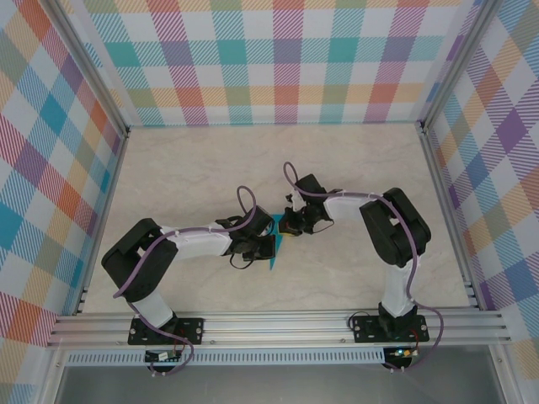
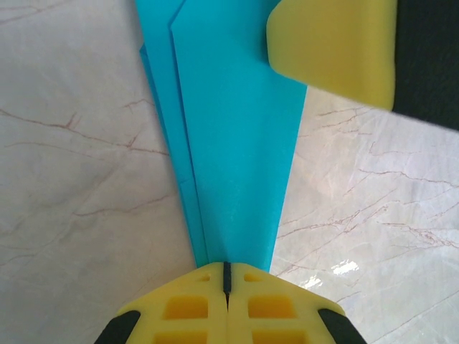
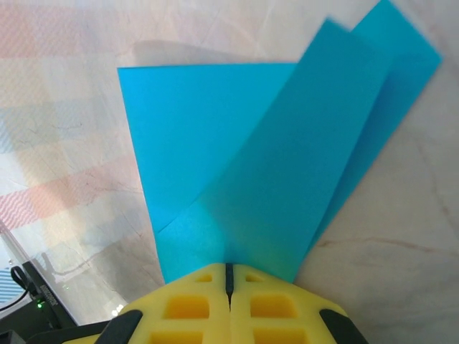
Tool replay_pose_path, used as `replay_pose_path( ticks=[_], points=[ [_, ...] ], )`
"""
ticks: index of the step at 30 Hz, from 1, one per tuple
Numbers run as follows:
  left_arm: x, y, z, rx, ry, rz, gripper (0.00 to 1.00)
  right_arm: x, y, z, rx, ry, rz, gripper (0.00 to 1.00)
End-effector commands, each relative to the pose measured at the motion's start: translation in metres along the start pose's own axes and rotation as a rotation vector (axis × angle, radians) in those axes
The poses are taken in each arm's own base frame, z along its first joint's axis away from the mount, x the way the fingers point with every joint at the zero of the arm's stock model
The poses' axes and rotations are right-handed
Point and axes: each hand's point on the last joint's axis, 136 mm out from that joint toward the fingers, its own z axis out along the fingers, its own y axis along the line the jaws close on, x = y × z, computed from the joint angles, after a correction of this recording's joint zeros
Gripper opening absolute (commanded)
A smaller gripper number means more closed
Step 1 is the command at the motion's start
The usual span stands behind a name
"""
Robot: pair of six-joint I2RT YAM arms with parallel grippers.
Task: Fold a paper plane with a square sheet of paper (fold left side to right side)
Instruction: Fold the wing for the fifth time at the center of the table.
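Top external view: paper plane [image 1: 274,246] flat on the table [image 1: 354,160], reached from both sides. Left gripper [image 2: 226,276] set at its narrow end, jaws clenched shut; right gripper [image 3: 229,276] at its wider end, likewise shut, with no paper seen pinched in either. Probably pressing a crease: keep both tips down firmly, slide along the fold line, and avoid dragging the stacked layers askew.
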Motion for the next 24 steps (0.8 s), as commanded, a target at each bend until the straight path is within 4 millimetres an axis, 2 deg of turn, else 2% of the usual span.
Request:
replay_pose_path(
  ticks=[1, 5, 10, 20, 24],
  points=[
    [0.040, 0.053, 0.010, -0.197, 0.134, -0.036, 0.00, -0.040, -0.035, -0.006, 0.101, -0.114, 0.004, 0.00],
    [0.040, 0.053, 0.010, -0.197, 0.133, -0.037, 0.00, -0.051, -0.036, -0.010, 0.102, -0.124, 0.000, 0.00],
    [0.040, 0.053, 0.009, -0.197, 0.132, -0.038, 0.00, -0.065, -0.049, -0.016, 0.110, -0.142, 0.025, 0.00],
    [0.032, 0.043, -0.001, -0.169, 0.105, -0.019, 0.00, -0.066, -0.058, -0.014, 0.120, -0.116, 0.042, 0.00],
    [0.035, 0.045, 0.001, -0.175, 0.114, -0.017, 0.00, -0.075, -0.057, -0.018, 0.104, -0.132, 0.051, 0.00]
  ],
)
